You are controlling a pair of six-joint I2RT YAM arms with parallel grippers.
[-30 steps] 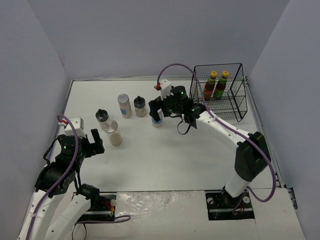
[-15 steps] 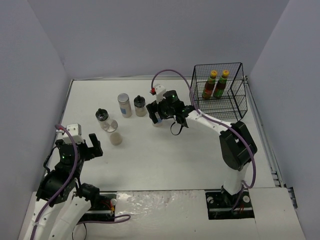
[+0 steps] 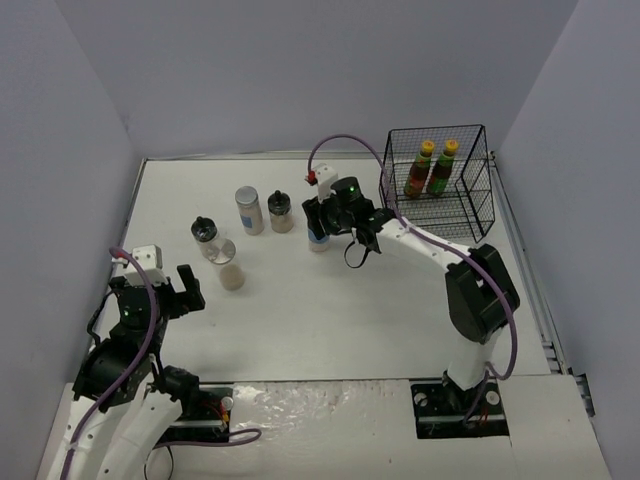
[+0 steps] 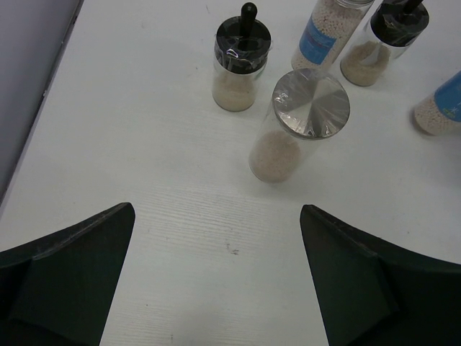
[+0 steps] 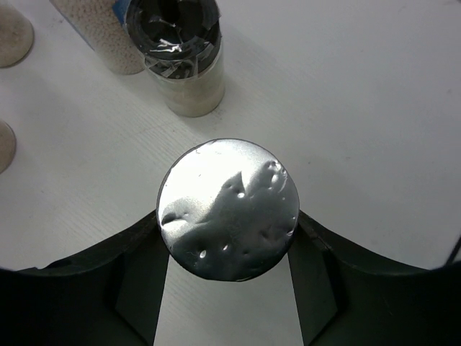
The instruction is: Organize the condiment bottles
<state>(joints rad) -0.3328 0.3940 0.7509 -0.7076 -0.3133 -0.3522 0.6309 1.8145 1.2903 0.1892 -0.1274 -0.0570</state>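
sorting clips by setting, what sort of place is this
Likely a robot lab test cell, not a kitchen: plain grey walls box in a white table, the left arm and right arm are bolted at its near edge, and condiment bottles serve as props.

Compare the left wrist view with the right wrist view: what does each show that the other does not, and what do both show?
Left wrist only: the open left claw, plus the lid of a lone silver-lidded jar and the cap of the near black-capped shaker beside it.
Right wrist only: the right claw closed against the gripped jar, seen from above its silver lid.
Both: the blue-labelled jar and the far black-capped shaker standing next to it.
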